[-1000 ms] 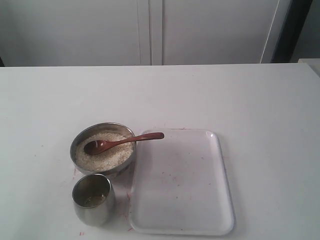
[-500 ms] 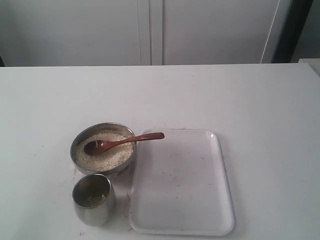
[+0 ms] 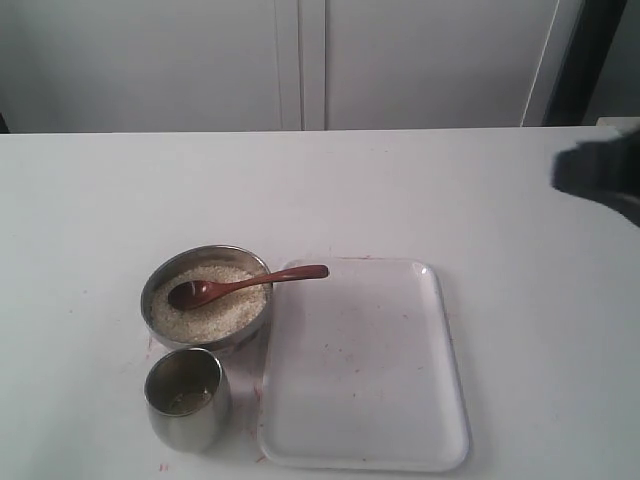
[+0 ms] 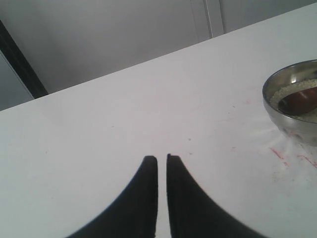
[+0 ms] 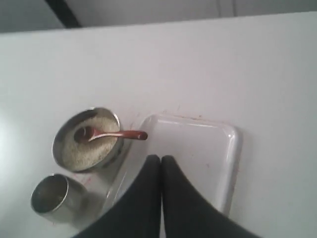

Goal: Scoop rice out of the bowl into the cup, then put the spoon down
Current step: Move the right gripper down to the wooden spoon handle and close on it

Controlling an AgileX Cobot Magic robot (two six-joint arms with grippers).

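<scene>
Left gripper: fingers drawn almost together with only a thin slit between them, holding nothing. It is poised over bare white counter, left of the bowl and well apart from it. It falls outside the exterior view.

Steel bowl: stands left of centre, toward the front edge of the counter. It is filled nearly to the rim with uncooked white rice. Faint red smears mark the counter beside the bowl; they are too slight to read as writing.

Steel cup: upright, just in front of the bowl and nearer the front edge. Whether the two touch cannot be told. A pale patch shows at its bottom; grains or reflection cannot be told.

Wooden spoon: its oval bowl rests on the rice at the left side of the steel bowl. Its handle crosses the right rim and ends over the far left corner of the tray. No gripper is in contact with it.

Clear plastic tray: lies just right of the bowl and cup, with its long side running toward the front edge.

Right arm: a dark blurred shape at the right edge of the counter.

Right gripper: fingers pressed together, holding nothing, raised well above the counter.
</scene>
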